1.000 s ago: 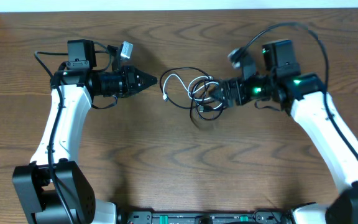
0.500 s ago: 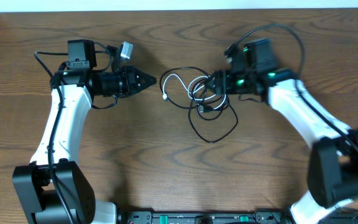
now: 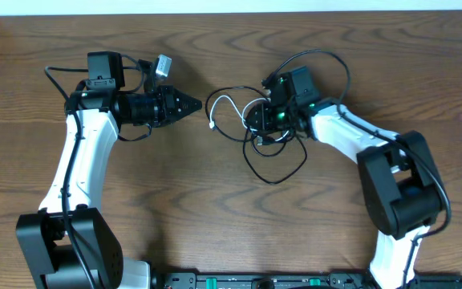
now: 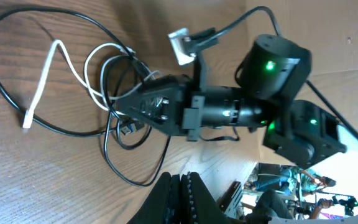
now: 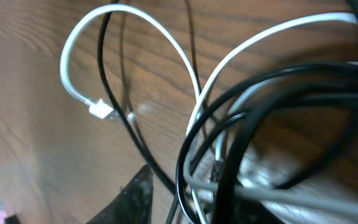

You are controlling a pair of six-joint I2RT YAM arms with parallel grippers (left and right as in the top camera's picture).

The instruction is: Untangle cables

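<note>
The cables lie tangled mid-table: a white cable [image 3: 223, 102] loops at the left, and black cables [image 3: 277, 167] coil and trail toward the front. The left wrist view shows the white cable [image 4: 45, 84] and the black cables [image 4: 114, 146] as well. My right gripper [image 3: 257, 120] is pushed into the knot. In its wrist view one dark finger [image 5: 145, 196] presses against the black and white strands [image 5: 207, 155], and the jaws [image 5: 210, 202] stand narrow round them. My left gripper [image 3: 191, 104] is shut and empty, a short way left of the white cable; its closed fingertips [image 4: 180, 182] show low in its wrist view.
The right arm [image 4: 229, 112] with its green lights reaches into the tangle from the right. Bare wooden table [image 3: 231, 225] lies in front of the cables. The table's far edge [image 3: 231, 11] runs along the top of the overhead view.
My right gripper has moved left into the knot and its jaws have narrowed round the strands. A black loop now lies spread toward the front. The left arm has not moved.
</note>
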